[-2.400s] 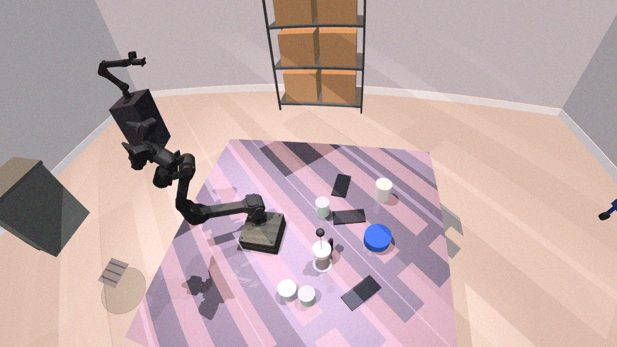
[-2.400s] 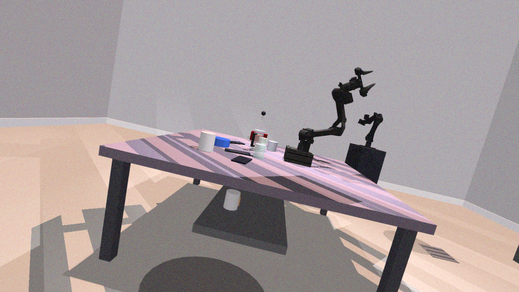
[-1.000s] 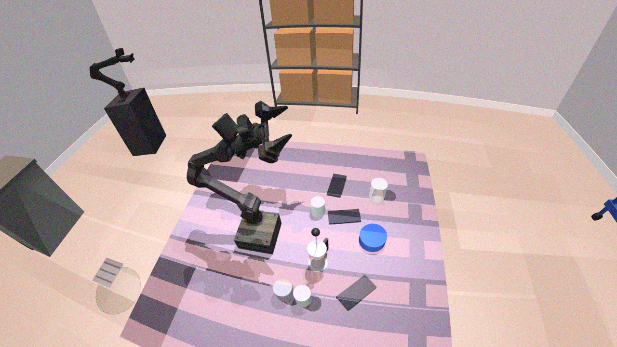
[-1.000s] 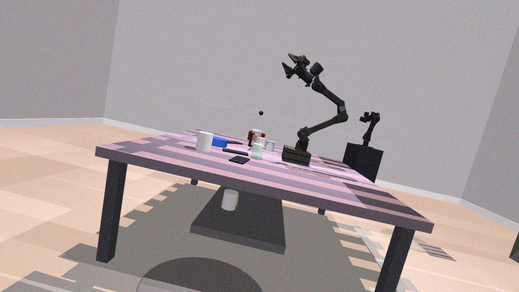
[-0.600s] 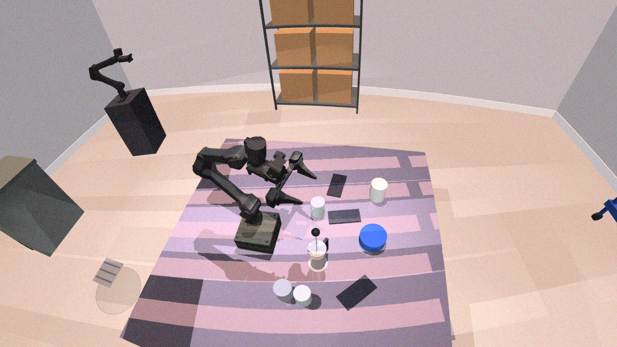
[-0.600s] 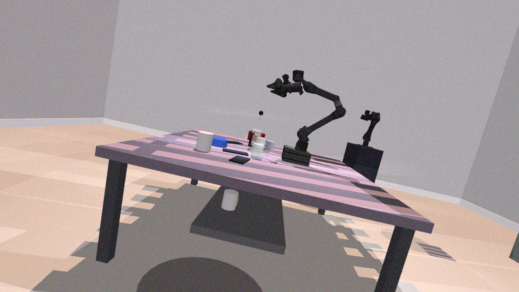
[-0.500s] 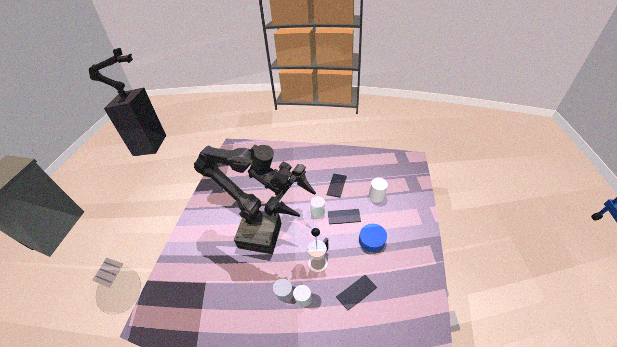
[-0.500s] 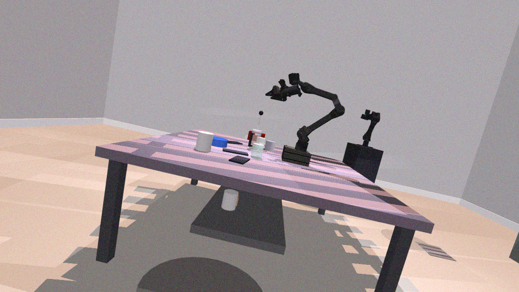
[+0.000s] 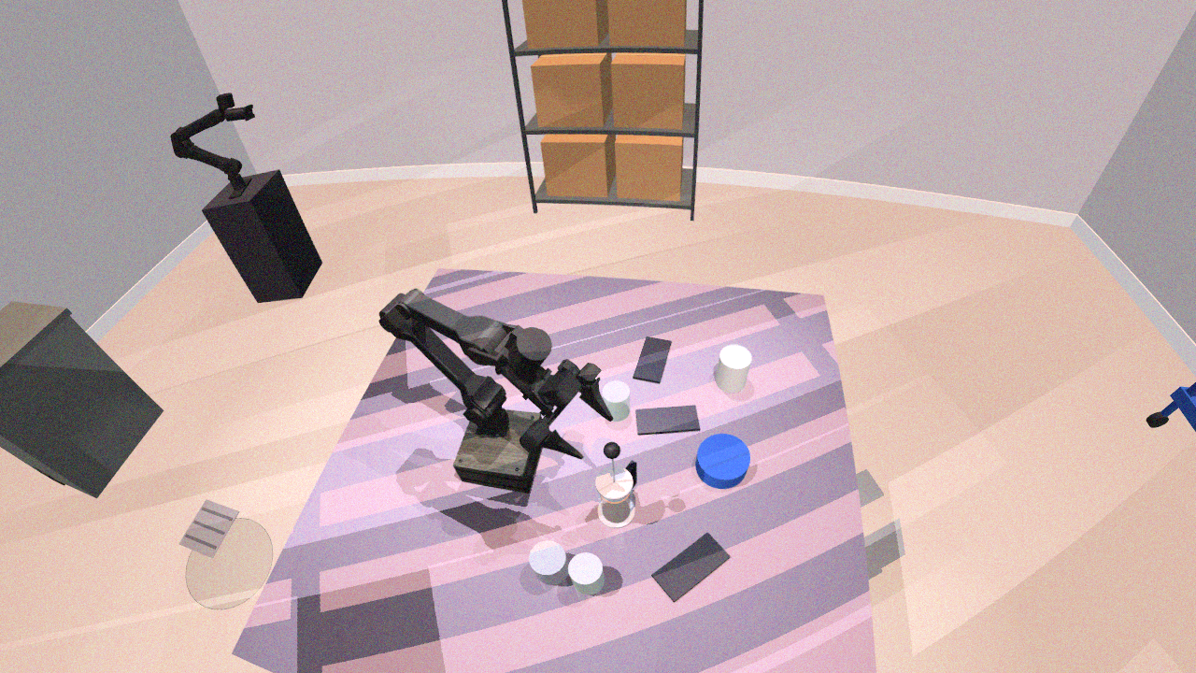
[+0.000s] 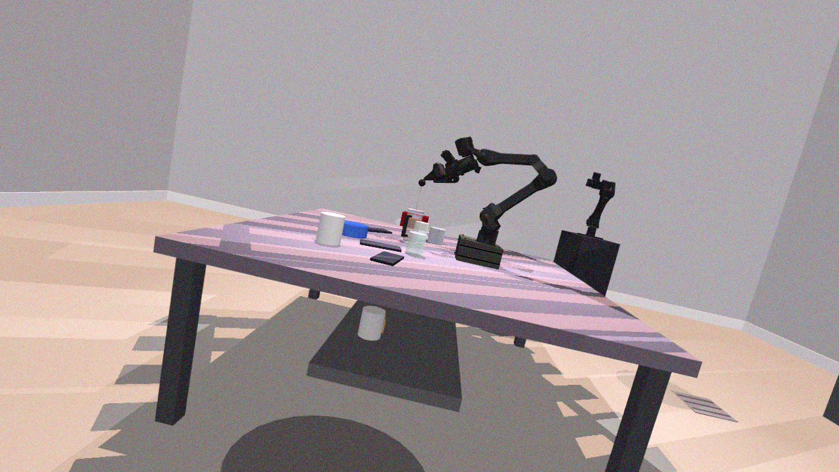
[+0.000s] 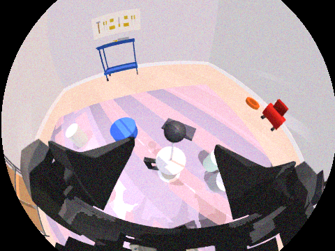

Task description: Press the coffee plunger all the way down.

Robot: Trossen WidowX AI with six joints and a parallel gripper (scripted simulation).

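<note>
The fingers stand spread wide with nothing between them, the two dark pointed tips framing the view from the wrist, and the gripper hangs in the air just beside the plunger knob without touching it; in the exterior view the gripper sits about level with the knob, tips aimed towards it. The knob is a small dark ball on a thin rod, raised well above the coffee press, a glass beaker that stands upright on the worktop near the middle of its near half, with a dark handle on its far side. From the wrist view the knob lies between the two fingers and beyond them, the press under it. The arm folds back over its base block, which sits on the worktop near the press. Around the press lie a blue disc, a tall white cylinder, a pale green cup, two pale cups touching each other, and three dark flat slabs. The worktop is striped pink and purple
</note>
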